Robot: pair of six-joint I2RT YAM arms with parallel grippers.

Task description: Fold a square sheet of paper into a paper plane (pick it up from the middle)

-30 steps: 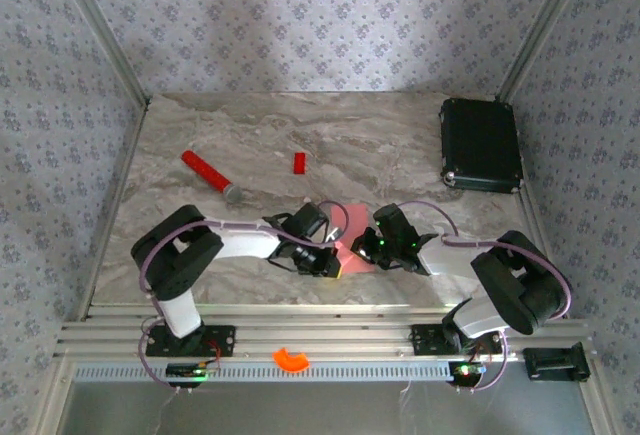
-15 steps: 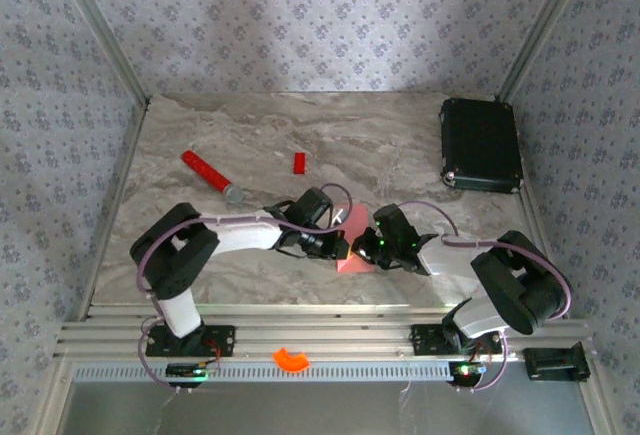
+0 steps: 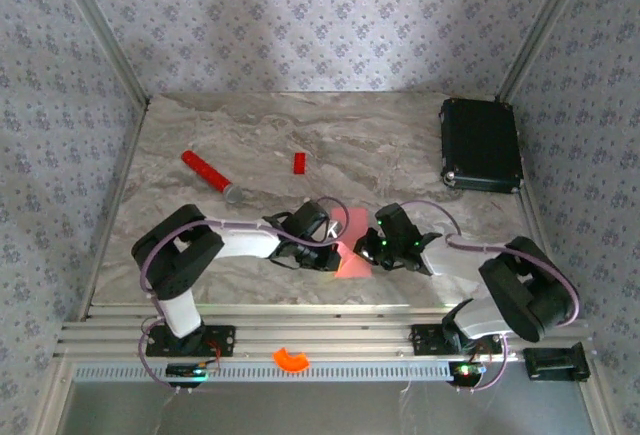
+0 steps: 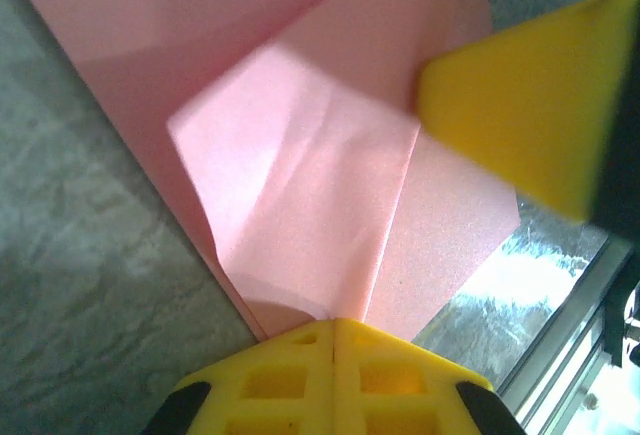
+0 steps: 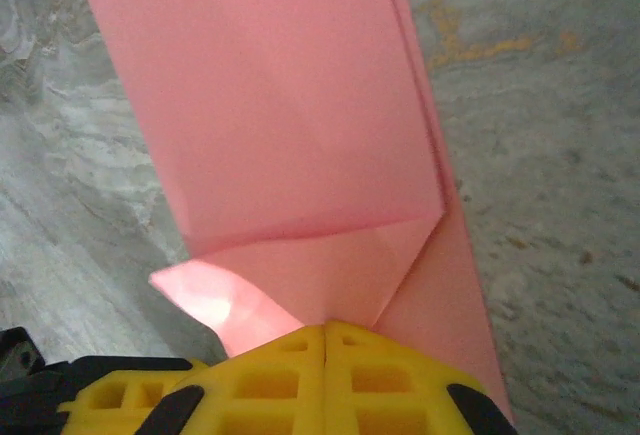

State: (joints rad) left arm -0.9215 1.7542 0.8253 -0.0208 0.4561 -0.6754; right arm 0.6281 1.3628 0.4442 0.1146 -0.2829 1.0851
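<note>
Folded square sheet of paper [image 3: 350, 267]: long axis runs near-to-far. Left gripper [image 4: 335, 330] and right gripper [image 5: 325, 330] both closed, pinching it.

Low in the centre of the grey marbled worktop [image 3: 400, 145], the left fingers [image 3: 333, 253] and right fingers [image 3: 370, 251] meet on a creased salmon-pink sheet of paper [image 3: 352, 268]. A grey-tipped red stick [image 3: 208, 175] and a small red block [image 3: 299, 162] lie at upper left, and a black case [image 3: 481, 145] at upper right.

A fixed camera looks down from behind over the whole table [image 3: 350, 145]. Both wrist cameras sit close above the pink sheet of paper [image 3: 352, 267], common to all three views.
</note>
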